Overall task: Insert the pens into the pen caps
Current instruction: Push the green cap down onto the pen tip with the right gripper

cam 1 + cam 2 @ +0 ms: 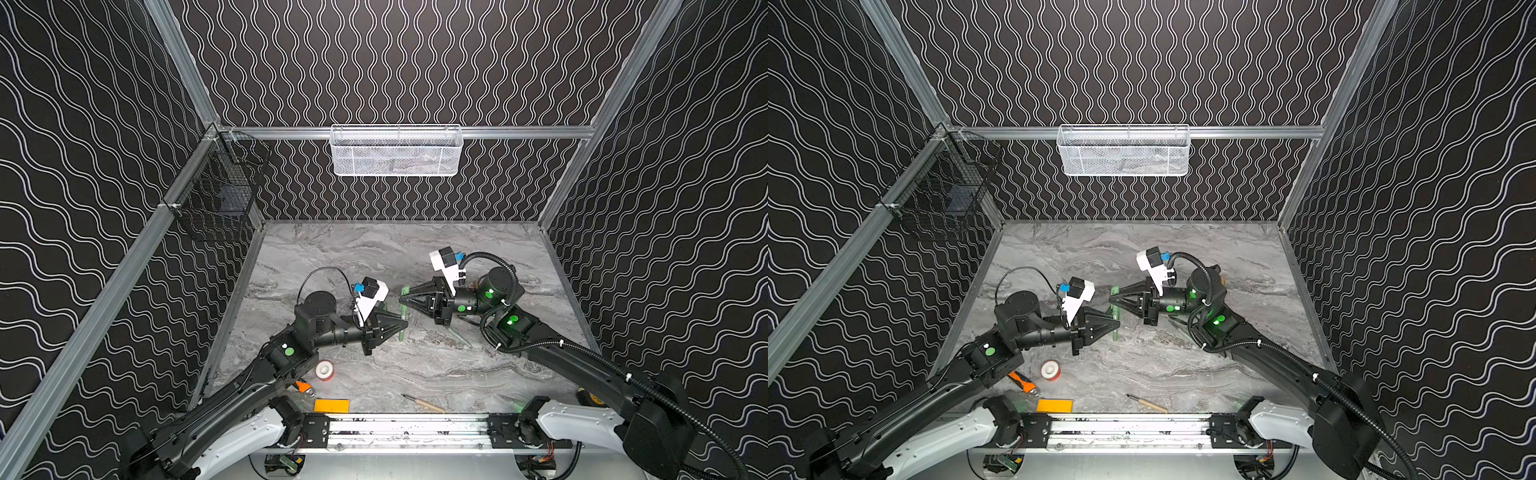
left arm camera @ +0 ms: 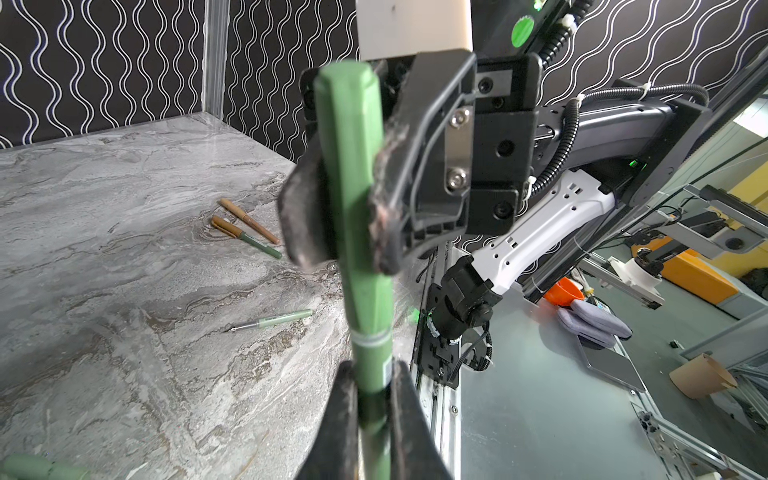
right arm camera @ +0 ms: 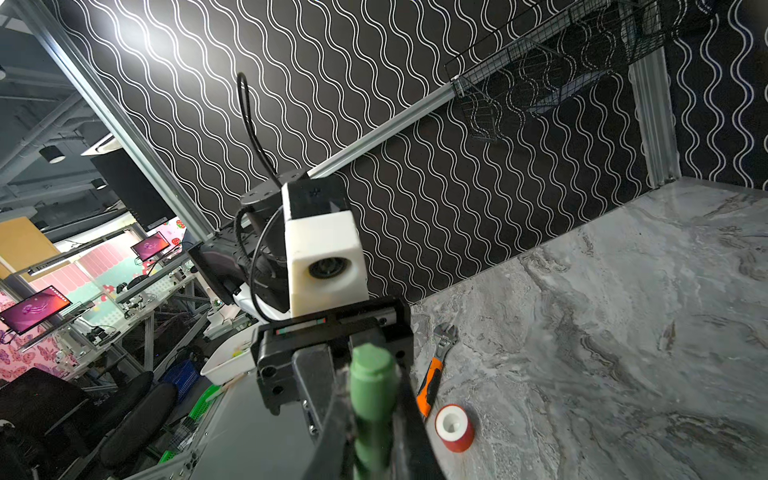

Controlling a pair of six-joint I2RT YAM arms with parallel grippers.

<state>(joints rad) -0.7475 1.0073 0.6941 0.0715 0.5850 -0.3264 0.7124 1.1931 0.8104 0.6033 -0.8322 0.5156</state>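
Note:
A green pen [image 2: 371, 365] stands upright between my two grippers above the table's middle, seen in both top views [image 1: 402, 322] [image 1: 1114, 328]. My left gripper [image 2: 374, 376] [image 1: 405, 325] is shut on its lighter barrel. My right gripper [image 3: 372, 419] [image 1: 402, 297] [image 1: 1111, 297] is shut on the dark green pen cap [image 2: 353, 166] [image 3: 371, 370], which meets the barrel at a pale ring. On the table lie a pale green uncapped pen [image 2: 274, 321], a tan capped pen [image 2: 249, 220] and a part-tan, part-green one [image 2: 262, 246]. A loose green cap [image 2: 25, 467] lies at the left wrist view's edge.
A red-and-white tape roll [image 1: 324, 370] [image 3: 454, 428] and an orange-and-black wrench [image 3: 432, 378] [image 1: 1022, 381] lie near the left arm. A yellow block [image 1: 331, 405] and a wood-handled tool [image 1: 424, 402] sit at the front edge. A white mesh basket [image 1: 395, 151] and a black wire basket [image 1: 220, 187] hang on the walls.

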